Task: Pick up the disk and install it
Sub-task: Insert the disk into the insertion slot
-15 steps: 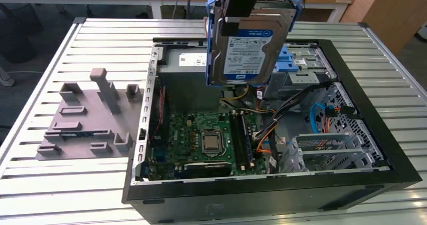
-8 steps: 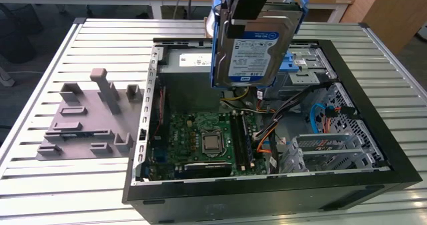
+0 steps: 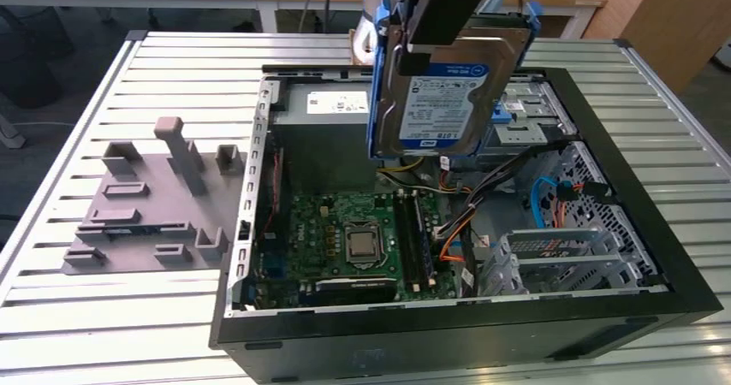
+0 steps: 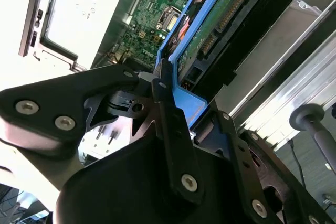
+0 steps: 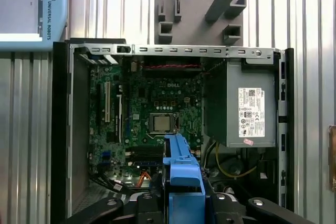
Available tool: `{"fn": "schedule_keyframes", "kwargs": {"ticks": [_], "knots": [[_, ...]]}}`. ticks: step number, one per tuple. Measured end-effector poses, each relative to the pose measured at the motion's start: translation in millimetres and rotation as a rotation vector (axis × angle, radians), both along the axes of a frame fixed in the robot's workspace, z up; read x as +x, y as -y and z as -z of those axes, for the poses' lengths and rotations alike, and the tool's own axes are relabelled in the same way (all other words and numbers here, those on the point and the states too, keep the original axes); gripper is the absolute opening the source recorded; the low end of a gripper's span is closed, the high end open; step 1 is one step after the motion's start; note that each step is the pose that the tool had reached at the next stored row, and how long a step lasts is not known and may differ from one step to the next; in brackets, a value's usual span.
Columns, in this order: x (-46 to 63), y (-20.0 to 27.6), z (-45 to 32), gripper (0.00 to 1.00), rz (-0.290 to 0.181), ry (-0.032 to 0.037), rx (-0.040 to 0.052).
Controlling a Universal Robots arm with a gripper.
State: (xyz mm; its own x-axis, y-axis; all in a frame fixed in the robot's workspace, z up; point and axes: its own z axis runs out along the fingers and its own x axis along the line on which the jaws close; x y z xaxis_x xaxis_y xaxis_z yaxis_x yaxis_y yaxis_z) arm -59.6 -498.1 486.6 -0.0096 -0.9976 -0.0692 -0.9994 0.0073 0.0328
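The disk (image 3: 443,94), a silver hard drive with a blue-and-white label in a blue carrier frame, hangs upright above the open computer case (image 3: 639,231). It is over the back middle of the case, above the motherboard. My gripper (image 3: 429,38) is shut on its upper end. In the second wrist view, black fingers (image 4: 170,124) clamp the blue frame (image 4: 186,103), and the disk's circuit side (image 4: 220,19) faces sideways. The first wrist view shows the blue frame (image 5: 181,174) edge-on between the gripper's fingers (image 5: 181,200), over the motherboard (image 5: 157,108).
Inside the case are the grey power supply box (image 3: 325,107), the motherboard (image 3: 354,231), orange and blue cables (image 3: 549,197) and metal drive bays (image 3: 537,103). A grey fixture plate (image 3: 149,214) with upright holders lies on the slatted metal table (image 3: 68,316), on the exterior view's left.
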Motion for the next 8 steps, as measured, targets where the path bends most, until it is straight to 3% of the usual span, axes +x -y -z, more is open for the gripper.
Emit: {"fn": "schedule_keyframes", "kwargs": {"ticks": [8], "knots": [[3.8, 7.6, 1.7, 0.36, 0.0, 0.0001, 0.0001]]}}
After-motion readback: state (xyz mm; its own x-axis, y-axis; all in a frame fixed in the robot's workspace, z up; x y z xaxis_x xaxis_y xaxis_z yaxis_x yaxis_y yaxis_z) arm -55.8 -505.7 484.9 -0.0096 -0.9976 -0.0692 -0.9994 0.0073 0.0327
